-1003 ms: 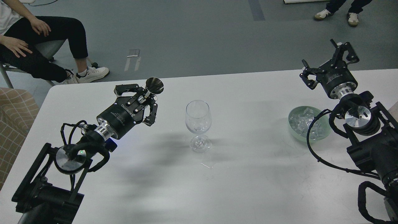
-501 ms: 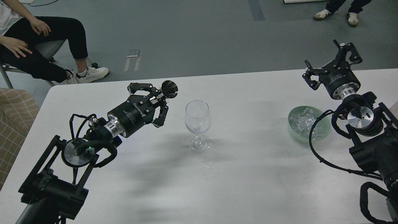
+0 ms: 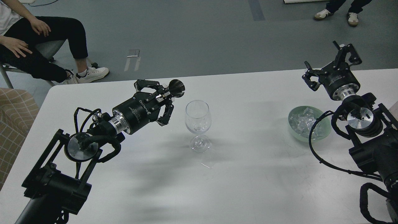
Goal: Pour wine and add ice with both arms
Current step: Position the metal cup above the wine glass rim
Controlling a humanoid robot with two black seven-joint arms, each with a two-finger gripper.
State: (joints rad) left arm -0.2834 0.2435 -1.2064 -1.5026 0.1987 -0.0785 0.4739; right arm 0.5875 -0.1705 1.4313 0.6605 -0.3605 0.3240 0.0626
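My left gripper (image 3: 164, 95) sits at the far end of a black jointed arm w/ silver rings and looping cables. Its fingers pinch the narrow stem of a small shiny metal cup (image 3: 176, 88), cone-shaped, tipped on its side w/ the mouth facing right. The cup hangs above the matte white table (image 3: 248, 174), just left of and a bit beyond the wine glass (image 3: 198, 124), not touching it.

The glass is clear, thin-walled, rounded bowl on a short stem and round foot, upright near table centre. A few glints show low in its bowl; can't tell what they are.

Right of that, well apart, a pale green frosted bowl (image 3: 323, 133), round and shallow, holds the ice (image 3: 303, 123): many small clear glossy irregular cubes heaped inside. A black cable crosses its right side.

My right gripper (image 3: 329, 62) is raised beyond the bowl, pointing away from me, its 2 fingers spread wide w/ nothing between them.
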